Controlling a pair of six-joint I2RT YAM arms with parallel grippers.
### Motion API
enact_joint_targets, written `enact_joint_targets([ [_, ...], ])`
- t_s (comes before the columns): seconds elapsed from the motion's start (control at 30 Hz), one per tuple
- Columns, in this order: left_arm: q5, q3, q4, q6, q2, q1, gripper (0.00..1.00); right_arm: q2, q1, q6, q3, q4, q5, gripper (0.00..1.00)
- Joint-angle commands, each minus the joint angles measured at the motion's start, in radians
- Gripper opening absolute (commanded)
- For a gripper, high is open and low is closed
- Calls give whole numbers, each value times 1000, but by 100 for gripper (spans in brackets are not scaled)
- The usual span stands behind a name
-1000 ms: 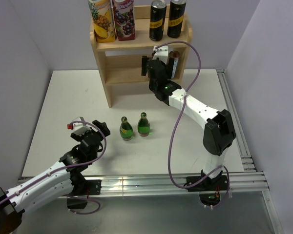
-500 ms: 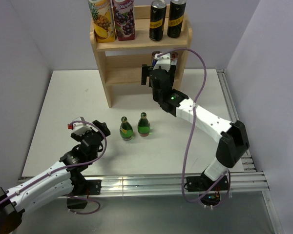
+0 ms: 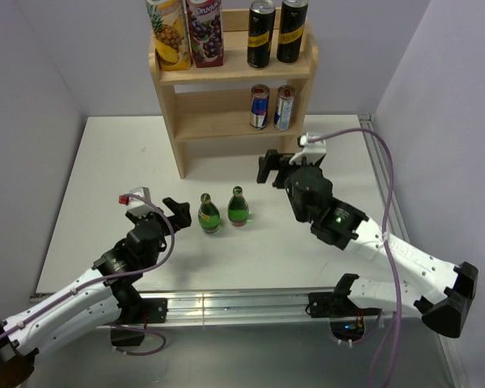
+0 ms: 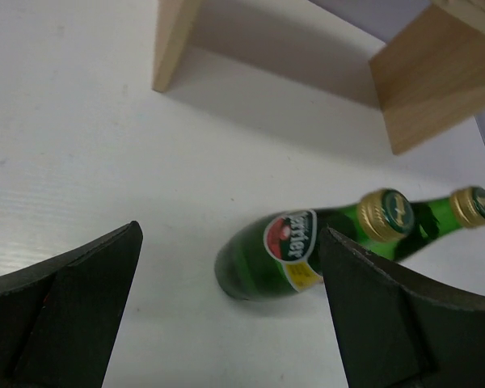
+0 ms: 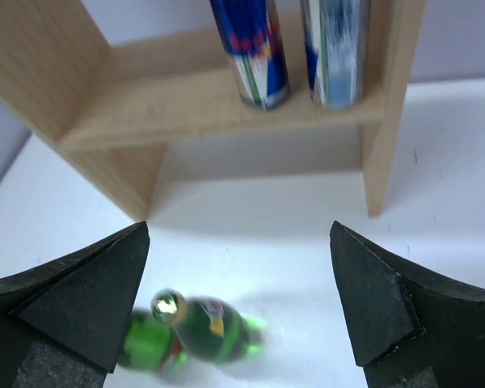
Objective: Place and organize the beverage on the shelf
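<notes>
the shelf [image 3: 180, 149], at the far side, now shows a dark blue can [image 3: 259, 107] beside a pale can [image 3: 284, 107] on its middle tier. the right gripper [image 5: 239, 230] has drawn back, jaws apart, empty. a green bottle [image 3: 209, 214] and a second bottle [image 3: 238, 208] wait on the table [image 3: 105, 162]; the left gripper [image 4: 226, 242], jaws apart, nears them.

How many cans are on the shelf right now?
4. Top tier of the shelf, right end: left black can, right black can. Tier below: red-blue can, silver-blue can. None seems hidden.
</notes>
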Motion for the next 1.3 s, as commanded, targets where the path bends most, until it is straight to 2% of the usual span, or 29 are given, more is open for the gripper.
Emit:
enact_joint_targets([
  [0.0, 133, 37, 122, 85, 39, -39, 98, -76, 17, 78, -108, -64, 11, 100],
  [0.23, 38, 106, 159, 85, 174, -181, 99, -176, 19, 130, -231, -102, 18, 100],
  [0.5, -71, 153, 180, 58, 311, -261, 99, -243, 19, 152, -294, -127, 11, 100],
  [0.6, -131, 155, 156, 7, 346, -266, 99, -266, 19, 158, -308, -141, 8, 100],
  [0.7, -335, 166, 47, -155, 420, -266, 99, -303, 19, 178, -333, -145, -8, 100],
  [0.73, -350, 169, 41, -200, 443, -266, 99, -311, 19, 182, -346, -147, -12, 100],
  [1.0, -328, 169, 238, -166, 699, -264, 99, -349, 19, 213, -394, -167, -27, 100],
  [1.13, -318, 136, 415, -84, 757, -266, 99, -365, 22, 227, -419, -170, -39, 100],
  [1.27, -340, 132, 490, -45, 822, -263, 99, -375, 20, 238, -439, -168, -42, 100],
])
